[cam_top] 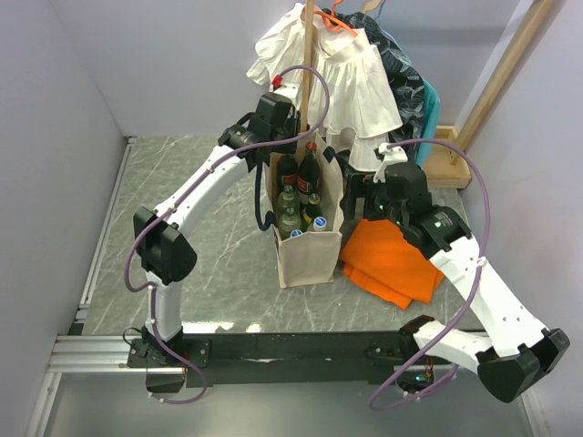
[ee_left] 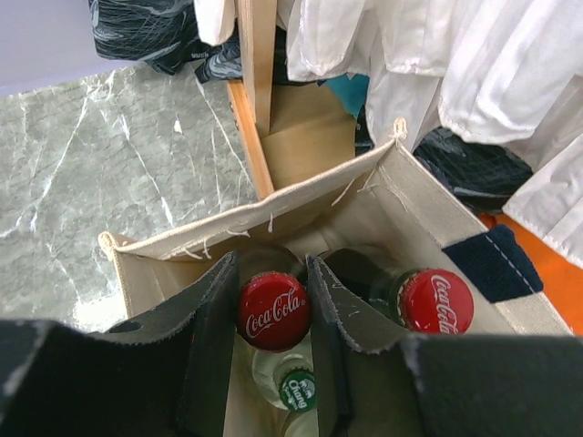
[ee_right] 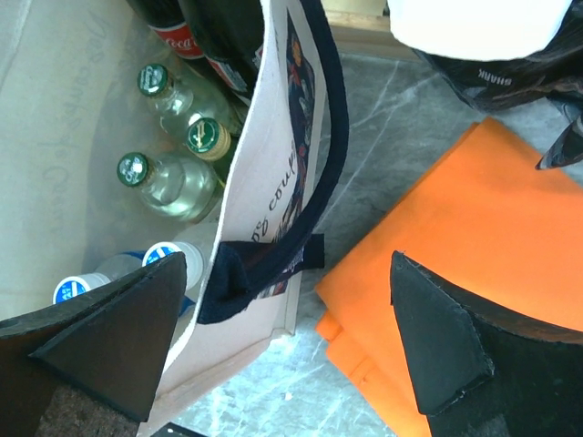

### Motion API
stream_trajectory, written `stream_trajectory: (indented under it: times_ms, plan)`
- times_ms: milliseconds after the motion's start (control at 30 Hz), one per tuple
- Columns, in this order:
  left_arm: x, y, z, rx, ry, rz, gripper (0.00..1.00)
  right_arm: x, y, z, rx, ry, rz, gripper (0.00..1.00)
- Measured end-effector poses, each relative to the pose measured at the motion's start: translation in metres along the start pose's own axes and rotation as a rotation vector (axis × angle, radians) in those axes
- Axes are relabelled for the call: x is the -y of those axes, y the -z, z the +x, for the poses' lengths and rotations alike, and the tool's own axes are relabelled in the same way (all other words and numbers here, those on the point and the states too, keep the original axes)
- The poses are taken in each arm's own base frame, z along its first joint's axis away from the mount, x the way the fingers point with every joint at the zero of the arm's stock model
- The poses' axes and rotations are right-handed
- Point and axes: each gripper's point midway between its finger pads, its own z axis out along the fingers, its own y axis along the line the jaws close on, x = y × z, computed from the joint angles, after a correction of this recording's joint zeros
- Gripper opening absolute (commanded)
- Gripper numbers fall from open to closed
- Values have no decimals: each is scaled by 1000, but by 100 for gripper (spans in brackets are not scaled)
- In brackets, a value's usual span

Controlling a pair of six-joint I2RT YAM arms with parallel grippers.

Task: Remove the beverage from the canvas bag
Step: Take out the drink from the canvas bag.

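Now the left fingers (ee_left: 211, 341) pinch a cola bottle (ee_left: 272, 310) inside the bag (cam_top: 308, 259), mid-way across the table (cam_top: 205, 273); the right fingers (ee_right: 114, 319) stand spread. Lifting could slip that high pinch or drag the bag.

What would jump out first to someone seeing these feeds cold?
The canvas bag at table centre, packed with bottles, grabs the eye, with the left end effector clamped on a red-capped Coca-Cola bottle at its far end. Just right of it lies a bright orange cloth, the right end effector open by the bag's right wall.
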Motion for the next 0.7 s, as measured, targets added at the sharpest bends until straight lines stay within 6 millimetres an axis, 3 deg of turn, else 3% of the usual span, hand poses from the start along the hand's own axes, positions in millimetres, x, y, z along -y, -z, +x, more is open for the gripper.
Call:
stream_trajectory:
  times_ms: [300,700]
  plan:
    - [3,6,3,-21,-27,3,1,0,2,2,0,-1,-7,98]
    - [9,15,-11,7,-60,19,1,0,3,5,-3,-4,-6,100]
